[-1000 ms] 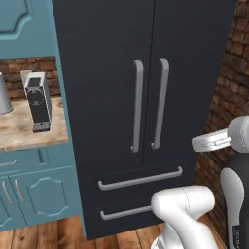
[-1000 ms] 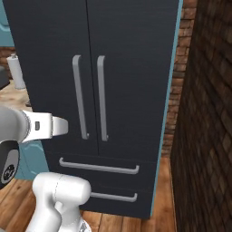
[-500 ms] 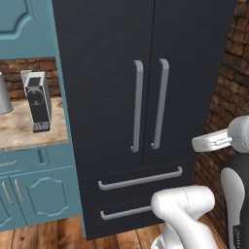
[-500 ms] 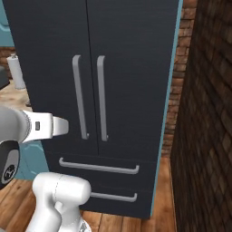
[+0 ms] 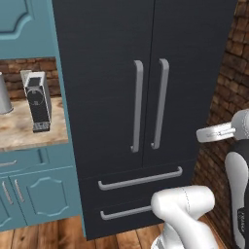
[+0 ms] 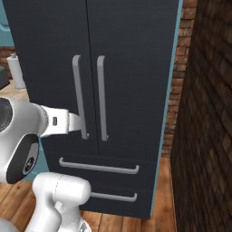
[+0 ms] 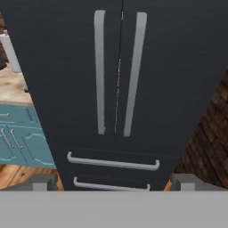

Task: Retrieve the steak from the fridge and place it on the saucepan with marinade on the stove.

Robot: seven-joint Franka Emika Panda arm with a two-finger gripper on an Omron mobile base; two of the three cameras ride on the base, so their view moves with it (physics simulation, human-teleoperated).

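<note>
The tall black fridge (image 5: 146, 58) stands straight ahead with both doors shut, so the steak is hidden. Its two long silver handles (image 7: 118, 71) run side by side down the middle seam, and two lower drawers (image 7: 113, 162) with silver bars sit beneath them. In the hand view my gripper (image 7: 115, 185) is open, its two grey fingertips (image 7: 44, 182) spread wide at the bottom edge, well short of the doors and holding nothing. The fridge (image 6: 131, 68) also fills the right base view, where my gripper's fingertips overlap the lower part of its left handle. The saucepan and the stove are out of view.
To the left of the fridge, a wooden counter (image 5: 19, 129) on teal cabinets (image 5: 44, 194) carries a black and silver coffee machine (image 5: 38, 99). A dark brick wall (image 6: 204, 136) closes in on the right. A white paper roll (image 6: 18, 72) stands far left.
</note>
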